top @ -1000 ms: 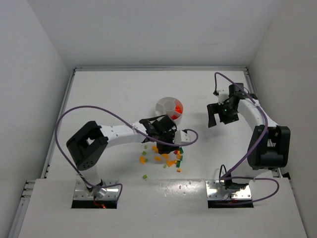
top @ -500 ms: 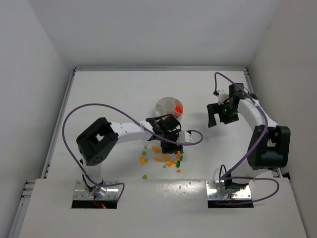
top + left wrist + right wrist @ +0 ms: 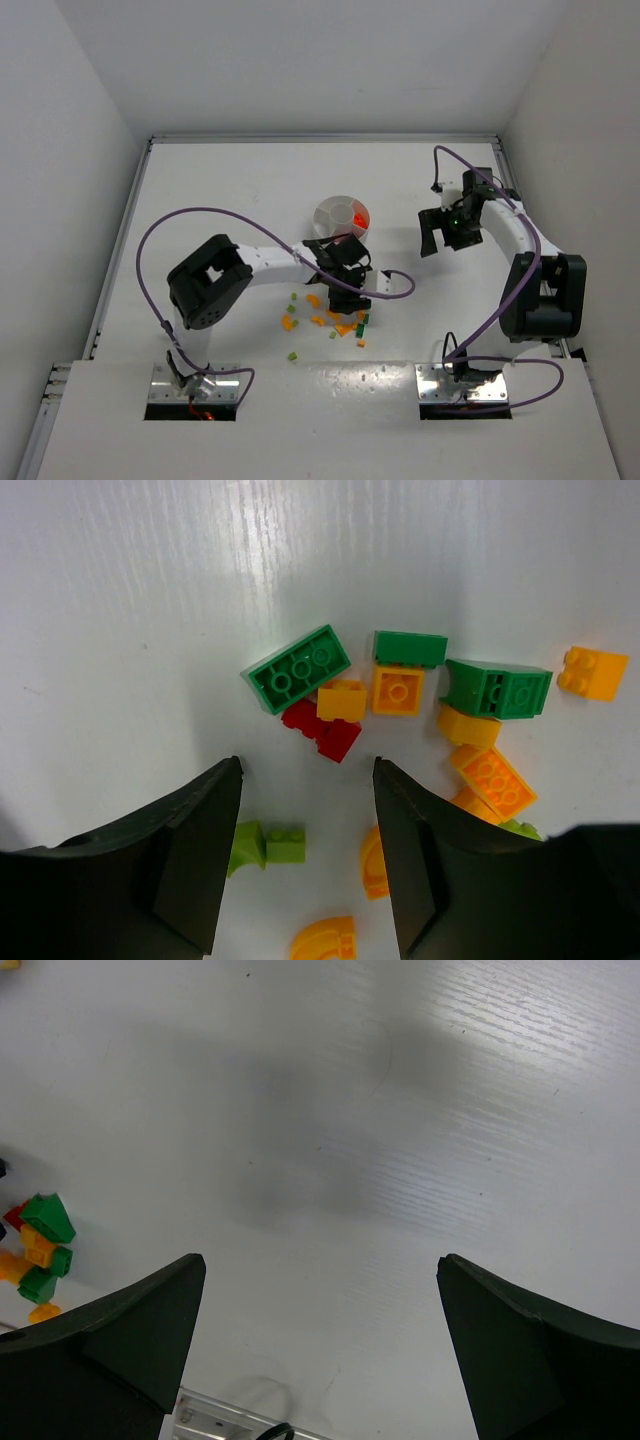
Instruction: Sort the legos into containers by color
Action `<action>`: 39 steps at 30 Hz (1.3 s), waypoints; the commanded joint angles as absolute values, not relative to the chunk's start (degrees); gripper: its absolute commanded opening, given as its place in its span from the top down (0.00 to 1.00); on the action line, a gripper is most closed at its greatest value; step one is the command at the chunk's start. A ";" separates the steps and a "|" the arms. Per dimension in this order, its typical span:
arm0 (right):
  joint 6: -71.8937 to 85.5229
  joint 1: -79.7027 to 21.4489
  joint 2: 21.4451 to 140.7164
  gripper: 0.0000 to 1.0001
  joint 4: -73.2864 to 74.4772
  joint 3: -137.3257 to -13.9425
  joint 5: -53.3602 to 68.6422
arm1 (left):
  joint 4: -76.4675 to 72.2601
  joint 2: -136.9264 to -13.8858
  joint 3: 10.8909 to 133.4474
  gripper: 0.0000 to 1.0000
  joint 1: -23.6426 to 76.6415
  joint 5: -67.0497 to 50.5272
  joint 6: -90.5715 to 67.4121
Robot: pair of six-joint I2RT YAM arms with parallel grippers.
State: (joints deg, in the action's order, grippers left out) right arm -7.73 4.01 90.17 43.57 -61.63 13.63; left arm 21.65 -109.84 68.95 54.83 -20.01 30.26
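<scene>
The legos (image 3: 335, 318) lie scattered in front of the round white dish (image 3: 322, 213), whose right compartment holds red pieces (image 3: 360, 218). My left gripper (image 3: 344, 292) hangs over the pile's far end, open with nothing gripped. In the left wrist view its gripper (image 3: 308, 768) points at a red brick (image 3: 322, 732), with a dark green brick (image 3: 297, 668) beyond. A light green piece (image 3: 268, 845) lies on the table between the fingers. Orange and green bricks (image 3: 487, 730) cluster to the right. My right gripper (image 3: 436, 232) stands wide open, empty (image 3: 320, 1260), over bare table.
The left arm's purple cable (image 3: 395, 285) loops beside the pile. A lone light green brick (image 3: 293, 355) lies nearer the arm bases. A raised rim (image 3: 320, 138) borders the table's far edge. A few legos (image 3: 40, 1245) show at the left edge of the right wrist view.
My left arm has lowered slightly over the lego pile, and its jaws have spread wider. The right arm has not moved.
</scene>
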 commanded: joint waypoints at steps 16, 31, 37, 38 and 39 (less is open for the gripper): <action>-8.26 4.22 90.97 0.00 42.36 -63.11 13.62 | 19.78 -112.06 71.37 0.58 56.43 -23.64 30.76; -8.26 4.22 91.49 0.00 42.36 -64.15 14.15 | 20.82 -107.94 67.24 0.74 55.03 -21.80 30.24; -8.26 4.22 92.54 0.00 42.89 -64.69 14.68 | 21.36 -106.17 66.10 0.71 53.18 -20.57 30.76; -8.26 4.22 92.55 0.00 42.89 -64.69 14.68 | 21.36 -106.17 66.09 0.69 53.17 -20.57 30.76; -8.26 4.22 92.55 0.00 42.89 -65.21 15.20 | 21.36 -106.17 66.62 0.66 52.65 -20.57 30.15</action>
State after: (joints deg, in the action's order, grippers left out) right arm -7.73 4.01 92.33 43.72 -62.17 13.76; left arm 20.36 -108.71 66.89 53.93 -20.99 30.63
